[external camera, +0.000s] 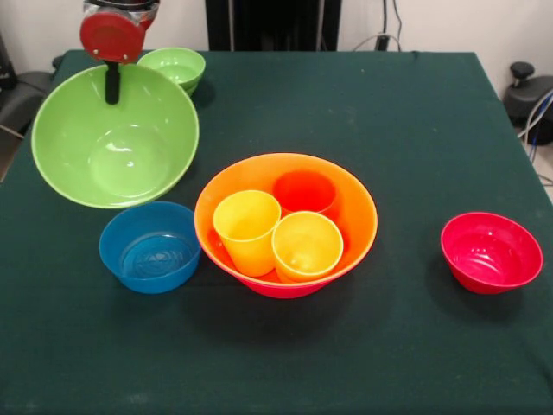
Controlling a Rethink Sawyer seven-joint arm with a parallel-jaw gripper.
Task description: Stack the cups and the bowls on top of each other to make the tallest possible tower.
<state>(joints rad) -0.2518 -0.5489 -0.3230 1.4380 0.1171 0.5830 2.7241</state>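
My gripper comes down at the top left and is shut on the far rim of the medium-large green bowl. One black finger shows inside the bowl, which hangs tilted with its opening toward the camera. The large orange bowl sits nested in the pink bowl at the table's middle. It holds two yellow cups and the red cup. A small blue bowl, a small green bowl and a small red bowl stand apart on the table. The red cup is behind the yellow cups.
The dark green table cloth covers the table. The small blue bowl stands just under the held bowl's lower rim and close to the orange bowl's left side. The small green bowl is right behind the held bowl.
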